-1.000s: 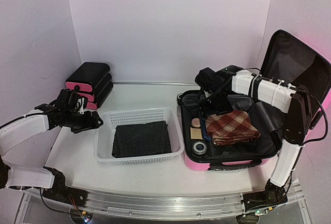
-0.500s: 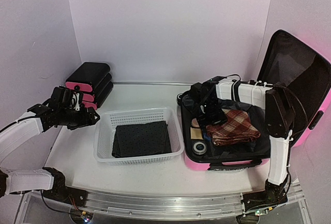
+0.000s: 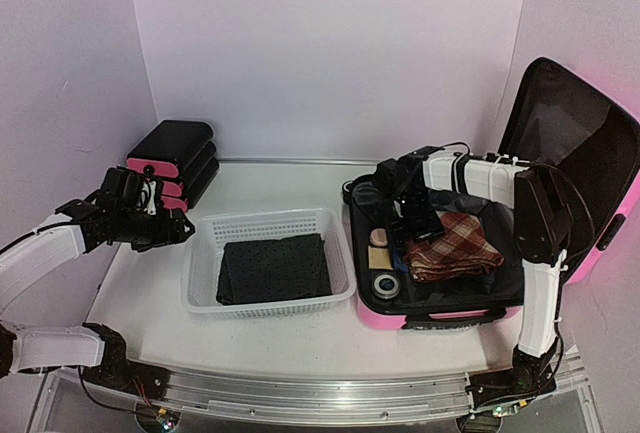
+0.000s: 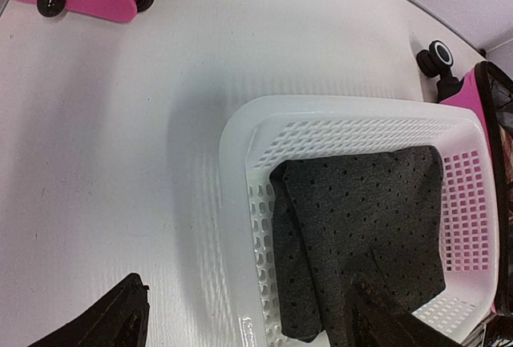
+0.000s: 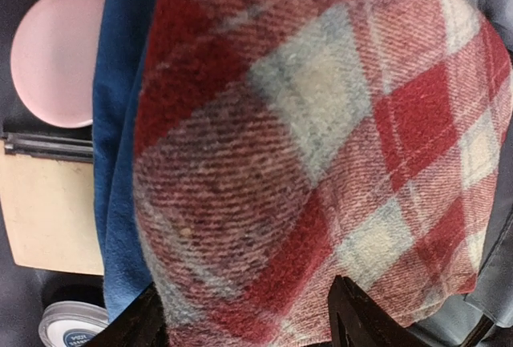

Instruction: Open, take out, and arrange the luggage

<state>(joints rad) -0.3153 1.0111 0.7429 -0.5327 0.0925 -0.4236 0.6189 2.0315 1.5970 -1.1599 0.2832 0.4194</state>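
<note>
Basket [image 3: 200,283]: nearest me at mid-table, with a folded dark cloth [image 3: 272,268] inside.
Left gripper [image 3: 180,231]: jaws wide apart and empty, hovering left of the basket.
Luggage [image 3: 380,318]: right side of the table, open, lid [image 3: 570,133] leaning on the right wall. I judge the shell stiff, bulky and slippery, so I'd hold the zipper rim.
Right gripper [image 3: 412,231]: down inside the luggage, jaws apart astride the plaid cloth [image 5: 321,123].
Plaid cloth: probably soft, light and limp, so I'd pinch its folded edge.
</note>
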